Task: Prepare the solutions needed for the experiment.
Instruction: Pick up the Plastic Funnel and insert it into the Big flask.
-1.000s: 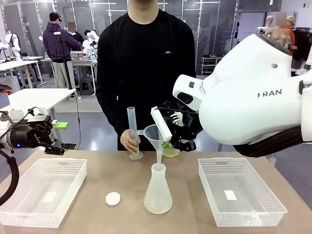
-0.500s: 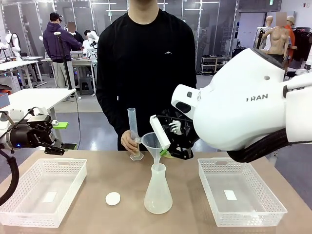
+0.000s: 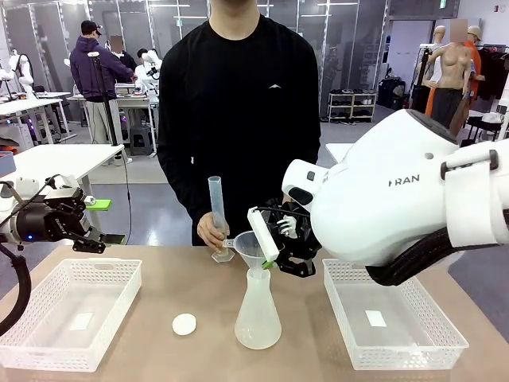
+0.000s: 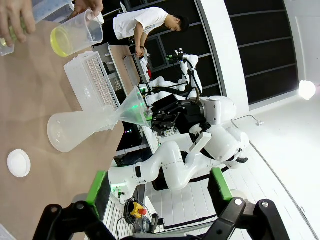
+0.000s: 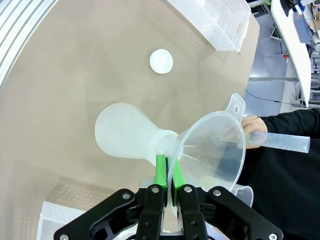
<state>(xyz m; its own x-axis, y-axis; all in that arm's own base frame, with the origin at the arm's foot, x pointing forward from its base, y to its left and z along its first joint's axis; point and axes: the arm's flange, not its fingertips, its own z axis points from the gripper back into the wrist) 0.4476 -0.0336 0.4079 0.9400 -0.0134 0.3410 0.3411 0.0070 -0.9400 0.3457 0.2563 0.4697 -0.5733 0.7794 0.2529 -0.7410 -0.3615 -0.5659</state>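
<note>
Your right gripper [image 5: 167,172] had come lower, seating the funnel [image 5: 215,145] in the flask [image 3: 258,314] mid-table [image 3: 159,278], its pads pinched shut on the funnel's wall. Your left gripper [image 4: 159,186] hung wide open and empty near the far left corner. The solutions [image 4: 62,41] sat in a beaker [image 4: 82,30] at the far edge, held by a person's hand [image 4: 86,6].

You are looking across a tan tabletop [image 3: 183,286]. A white mesh left basket [image 3: 48,356] is sitting at one end and a matching right basket [image 3: 402,350] at the other. Between them a frosted conical flask [image 3: 258,314] is standing upright. A small white round cap [image 3: 184,324] is lying just left of it, and a graduated cylinder [image 3: 216,208] is standing farther back.
</note>
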